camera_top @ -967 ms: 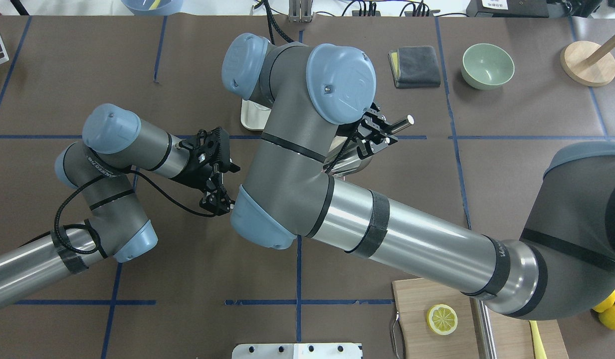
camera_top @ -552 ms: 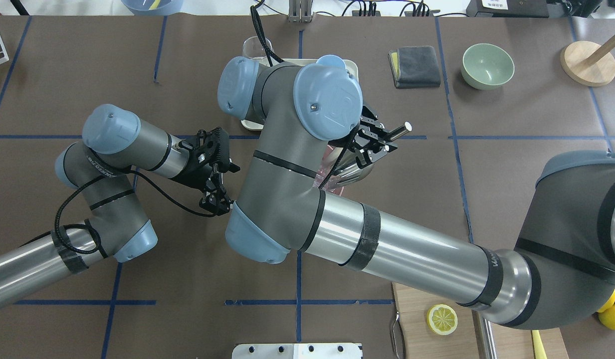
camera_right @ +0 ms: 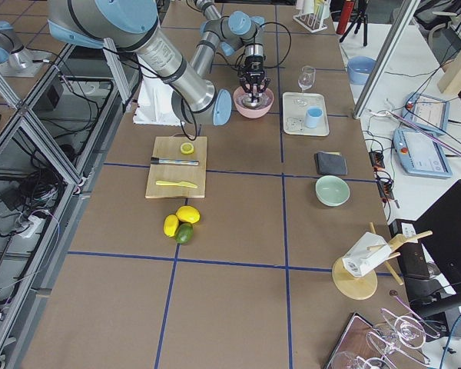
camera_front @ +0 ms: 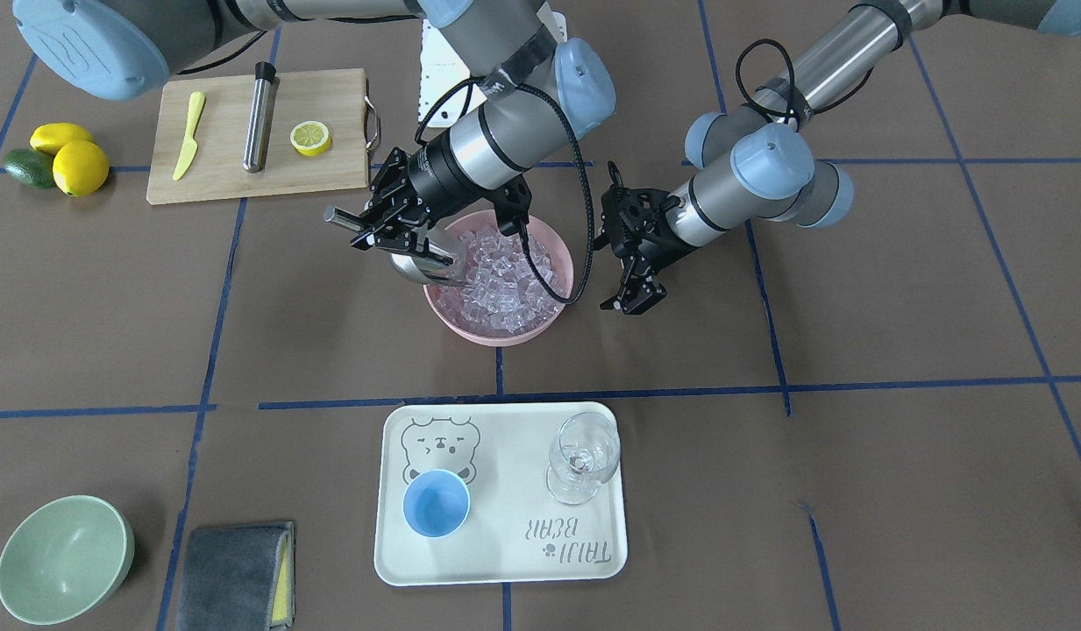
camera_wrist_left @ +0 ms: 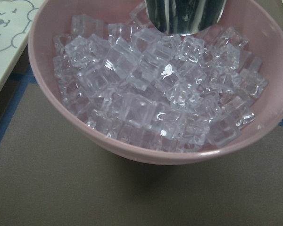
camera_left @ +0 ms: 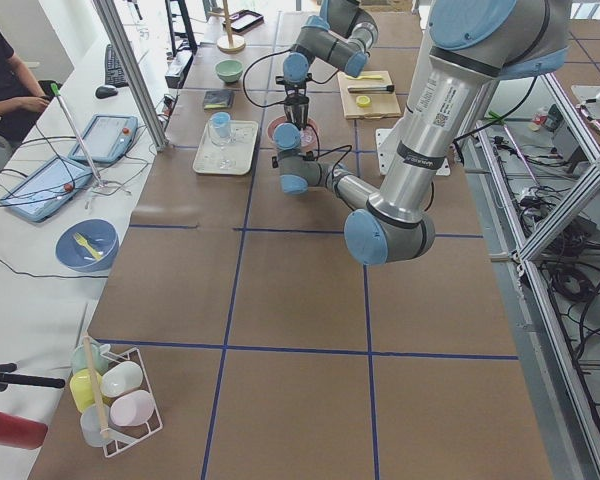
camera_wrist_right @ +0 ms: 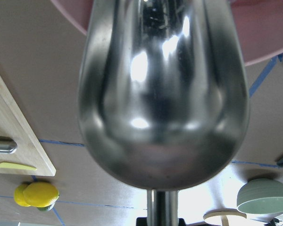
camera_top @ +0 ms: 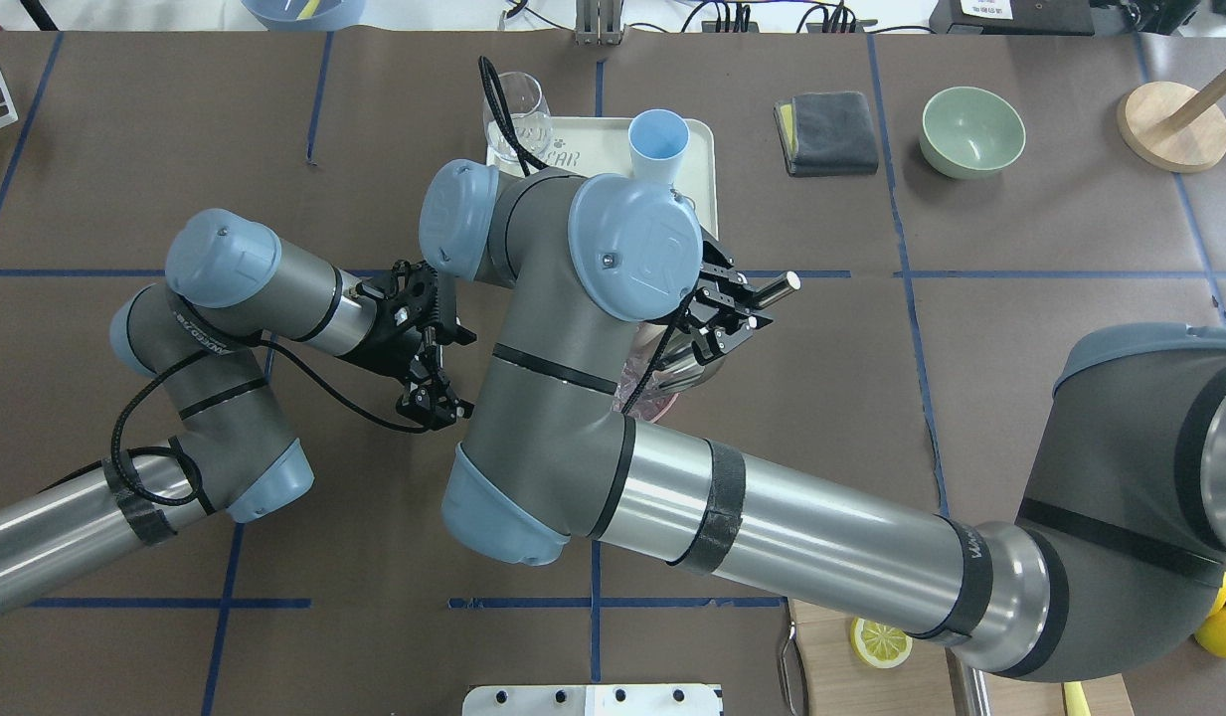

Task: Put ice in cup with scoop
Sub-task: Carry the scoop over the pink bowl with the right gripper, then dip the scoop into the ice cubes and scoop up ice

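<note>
The ice (camera_front: 505,272) fills a pink bowl (camera_front: 496,331) at mid-table. It also shows close up in the left wrist view (camera_wrist_left: 155,94). My right gripper (camera_front: 391,223) is shut on the rod handle of the steel scoop (camera_front: 428,263). The scoop's trough is tilted down over the bowl's rim, with its mouth against the ice (camera_wrist_left: 184,16). The right wrist view shows mostly the scoop's hollow inside. My left gripper (camera_front: 632,294) is open and empty beside the bowl's other side. The light-blue cup (camera_front: 436,502) stands empty on a cream tray (camera_front: 505,543), apart from both grippers.
A clear wine glass (camera_front: 582,456) stands on the tray beside the cup. A green bowl (camera_front: 62,556) and grey cloth (camera_front: 233,574) lie further along. A cutting board (camera_front: 224,166) holds a steel cylinder, half lemon and yellow knife; lemons (camera_front: 67,158) lie beside it.
My right arm has drawn back toward the robot, uncovering the tray, cup and glass in the overhead view. The scoop moved with it, closer over the bowl. The left arm has not moved.
</note>
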Available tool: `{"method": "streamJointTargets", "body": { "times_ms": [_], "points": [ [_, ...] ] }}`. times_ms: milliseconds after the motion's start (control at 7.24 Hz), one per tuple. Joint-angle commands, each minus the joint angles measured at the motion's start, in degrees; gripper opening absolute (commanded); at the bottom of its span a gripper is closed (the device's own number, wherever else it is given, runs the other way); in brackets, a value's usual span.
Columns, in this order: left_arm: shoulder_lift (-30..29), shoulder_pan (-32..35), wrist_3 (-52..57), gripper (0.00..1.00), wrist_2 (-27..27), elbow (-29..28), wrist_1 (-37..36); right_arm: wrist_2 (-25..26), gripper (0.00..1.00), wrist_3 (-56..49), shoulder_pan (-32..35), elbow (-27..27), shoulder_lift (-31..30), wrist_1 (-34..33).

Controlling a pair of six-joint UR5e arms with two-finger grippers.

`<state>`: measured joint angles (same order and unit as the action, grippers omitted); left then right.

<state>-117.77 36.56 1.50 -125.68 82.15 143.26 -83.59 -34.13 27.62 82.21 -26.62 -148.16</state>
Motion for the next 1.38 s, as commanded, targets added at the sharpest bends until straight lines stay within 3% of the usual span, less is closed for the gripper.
{"method": "streamJointTargets", "body": {
  "times_ms": [0, 1243],
  "points": [
    [0.0, 0.0, 0.0, 1.0, 0.0, -0.06, 0.0, 0.0, 0.0, 0.73, -0.81, -0.56, -0.97, 2.95],
    [-0.35, 0.0, 0.09, 1.0, 0.0, -0.32, 0.0, -0.17, 0.0, 0.64, -0.9, 1.1, -5.01, 12.36]
  ]
}}
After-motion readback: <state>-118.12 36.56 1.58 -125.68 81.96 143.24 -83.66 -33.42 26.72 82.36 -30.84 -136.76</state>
